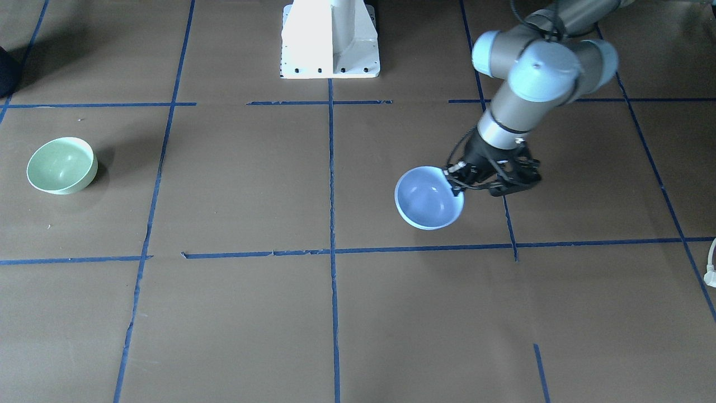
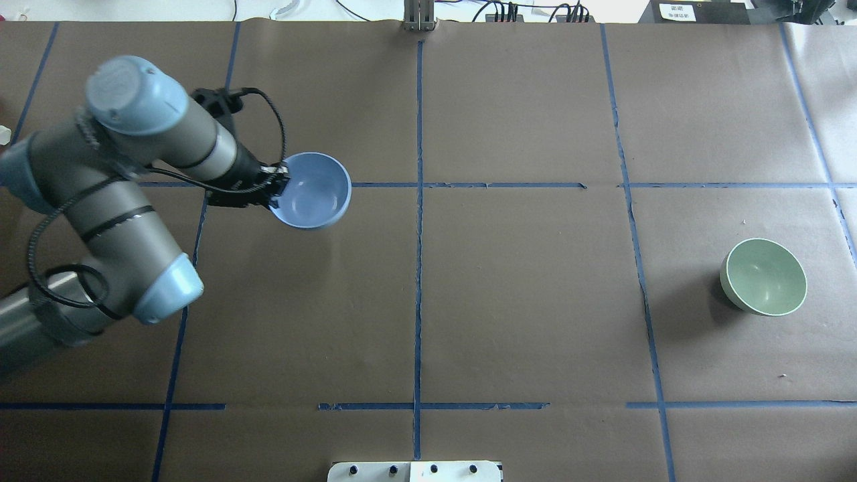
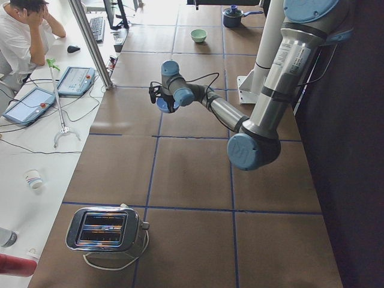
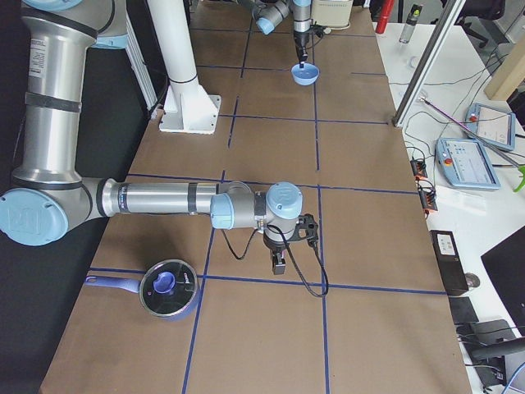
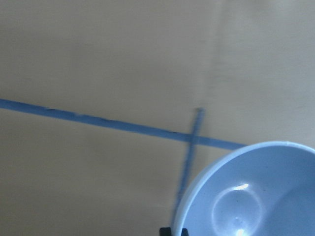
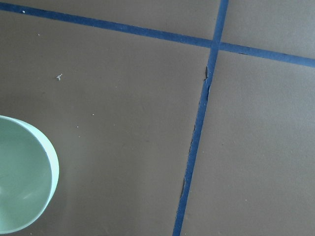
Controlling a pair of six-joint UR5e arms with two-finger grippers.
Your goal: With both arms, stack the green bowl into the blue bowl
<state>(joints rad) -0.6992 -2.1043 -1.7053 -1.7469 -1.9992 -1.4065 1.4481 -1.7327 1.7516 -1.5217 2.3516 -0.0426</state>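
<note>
The blue bowl (image 1: 428,201) hangs tilted just above the table, held by its rim in my left gripper (image 1: 457,180). It also shows in the overhead view (image 2: 315,191), with the left gripper (image 2: 274,189) at its left rim, and in the left wrist view (image 5: 256,196). The green bowl (image 2: 765,276) stands upright and alone on the table's far right side; it also shows in the front view (image 1: 60,165) and the right wrist view (image 6: 19,182). My right gripper (image 4: 279,264) shows only in the exterior right view, pointing down above the table; I cannot tell whether it is open or shut.
The white pedestal (image 1: 330,39) stands at the robot's edge of the table. A toaster (image 3: 105,231) sits at the left end. A lidded blue pot (image 4: 168,289) sits at the right end. A person (image 3: 21,30) sits beyond the far edge. Blue tape lines (image 2: 418,268) grid the brown surface.
</note>
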